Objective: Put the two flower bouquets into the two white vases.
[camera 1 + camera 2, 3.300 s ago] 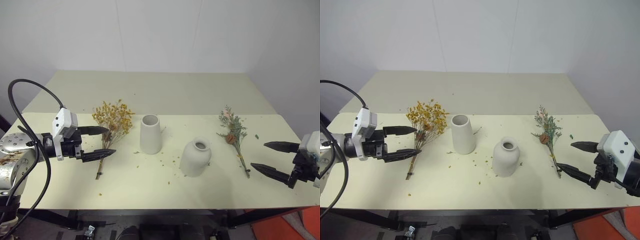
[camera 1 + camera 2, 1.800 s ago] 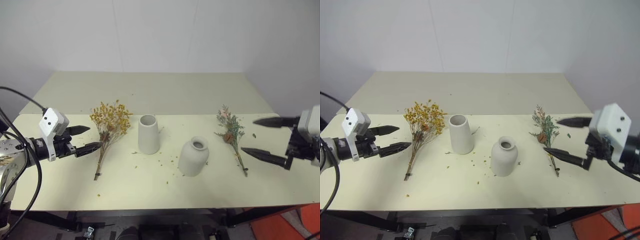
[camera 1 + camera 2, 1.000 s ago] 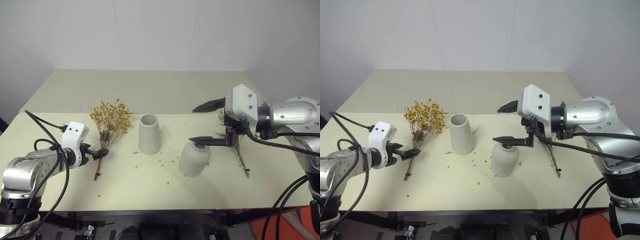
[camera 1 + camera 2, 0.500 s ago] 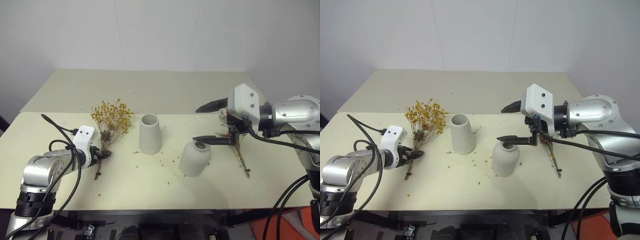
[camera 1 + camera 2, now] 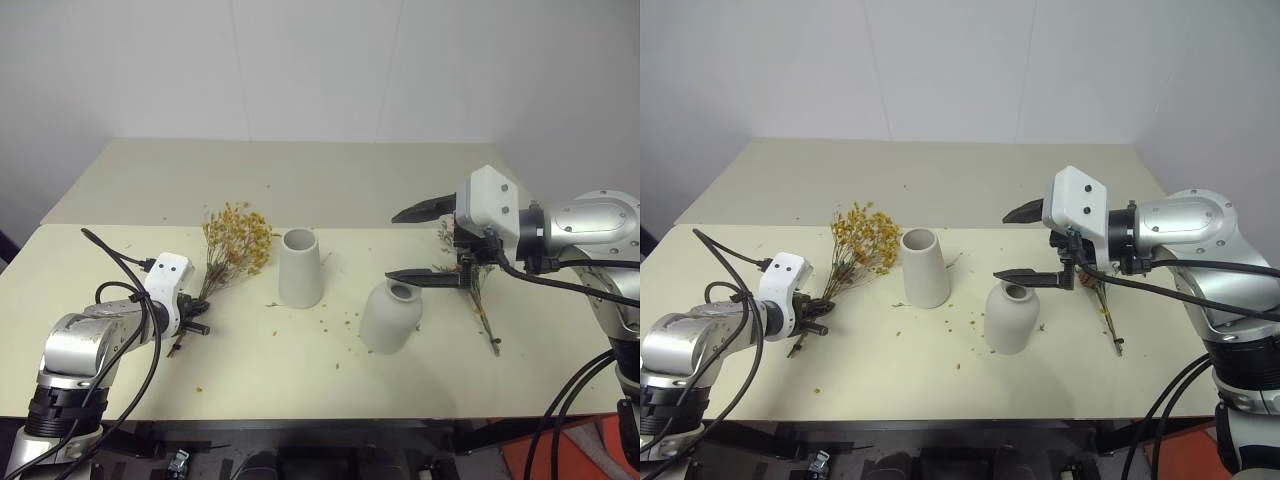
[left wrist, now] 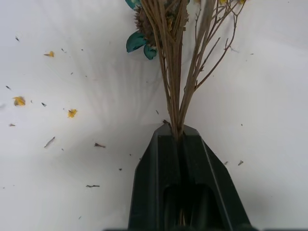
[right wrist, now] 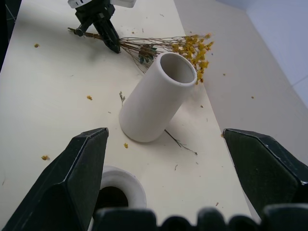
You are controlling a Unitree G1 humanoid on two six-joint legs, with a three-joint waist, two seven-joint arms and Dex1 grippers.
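My left gripper (image 5: 196, 322) is shut on the thin stems of the mustard-yellow bouquet (image 5: 238, 236), near their lower end; the stems (image 6: 174, 72) run out from between the closed fingers over the table. The tall white vase (image 5: 300, 268) stands just right of the blossoms. The squat white vase (image 5: 390, 316) stands further right. My right gripper (image 5: 391, 247) hangs open above the squat vase with nothing in it. Behind it, the grey-green bouquet (image 5: 480, 298) lies on the table, partly hidden by the right hand.
The cream table (image 5: 300, 380) carries scattered petal crumbs (image 5: 330, 322) around the vases. Its far half (image 5: 300, 180) runs back to a white wall. A black cable (image 5: 110, 250) loops over my left arm.
My left gripper has shut on the yellow bouquet's stems. The bunch has swung a little, its blossoms nearer the tall vase and its stem end further left. My right gripper has moved in from the table's right edge to above the squat vase.
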